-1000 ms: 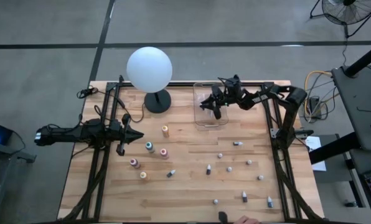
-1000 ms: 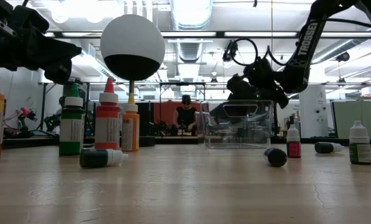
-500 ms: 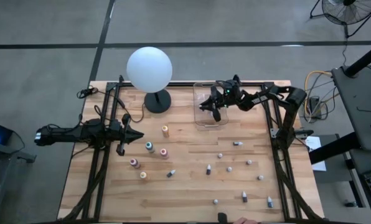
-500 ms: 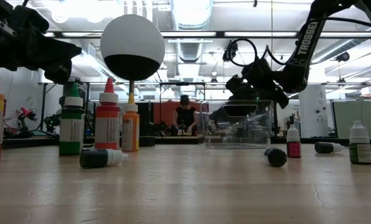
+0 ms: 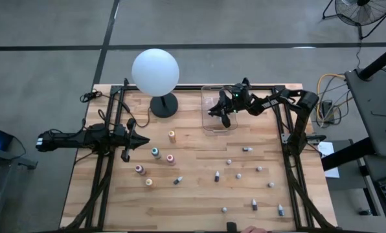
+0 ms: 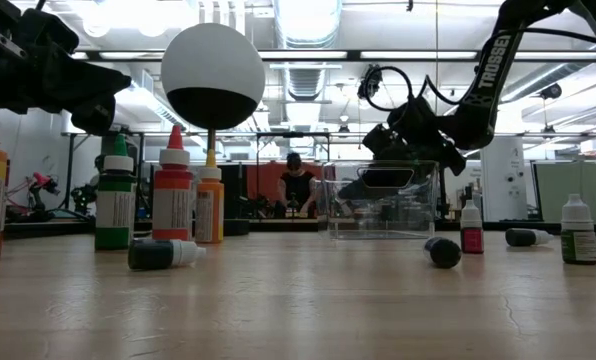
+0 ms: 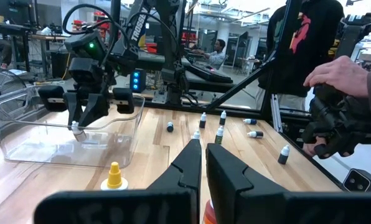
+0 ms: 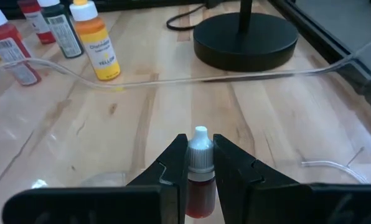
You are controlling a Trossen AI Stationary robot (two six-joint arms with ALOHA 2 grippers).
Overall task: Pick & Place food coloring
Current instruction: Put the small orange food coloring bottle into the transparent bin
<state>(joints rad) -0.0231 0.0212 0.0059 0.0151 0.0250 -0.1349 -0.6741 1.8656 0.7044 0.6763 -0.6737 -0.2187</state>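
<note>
I have the right gripper [image 5: 223, 115] poised over the clear plastic bin [image 5: 207, 123] at the far side of the table, its fingers clamped on a small dropper bottle [image 8: 199, 168] with a white cap and red liquid. The right wrist view shows the bottle upright between the pads, with the bin's transparent floor and rim below it and the black lamp base [image 8: 245, 38] just beyond the bin wall. In the low view the gripper [image 6: 361, 184] hangs inside the bin's top edge, not yet at the floor, as far as I can tell.

So I judge this as the placing step: one bottle carried, about to be dropped in. What I need next is a small descent, then opening the fingers so the bottle lands inside and doesn't bounce off the wall.

The left gripper [image 5: 141, 140] waits at the left side of the table, fingers together and empty, near the yellow bottle [image 5: 171, 136]. Plenty of bottles are still scattered on the wood: the green bottle [image 5: 155, 153], the red bottle [image 5: 170, 158], and many small dark-and-white ones toward the near right. The white globe lamp [image 5: 155, 71] stands beside the bin.
</note>
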